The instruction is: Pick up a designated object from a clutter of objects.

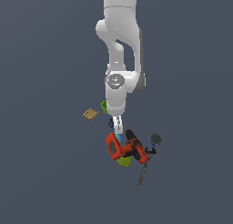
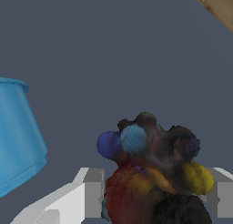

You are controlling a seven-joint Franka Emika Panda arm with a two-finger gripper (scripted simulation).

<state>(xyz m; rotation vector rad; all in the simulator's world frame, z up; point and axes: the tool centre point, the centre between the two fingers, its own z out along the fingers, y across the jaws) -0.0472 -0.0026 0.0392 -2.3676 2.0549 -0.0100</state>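
Observation:
The designated object (image 2: 150, 164) is a tiny dark lump with blue, red, yellow and black knobs. In the wrist view it fills the gap between my two grey fingers (image 2: 93, 191), touching both pads. My gripper (image 2: 157, 193) is shut on it. In the exterior view the gripper (image 1: 117, 126) points down just above the clutter, and the lump (image 1: 111, 123) shows as a dark speck at its fingertips. The red-and-black power drill (image 1: 125, 148) lies right below.
A green cup (image 1: 104, 106) stands behind the wrist. A tan flat square (image 1: 90, 114) (image 2: 218, 7) lies toward the exterior view's left. A blue cup (image 2: 18, 132) stands close beside the gripper. A grey-blue cup (image 1: 155, 139) and a yellow-green round thing (image 1: 124, 162) flank the drill.

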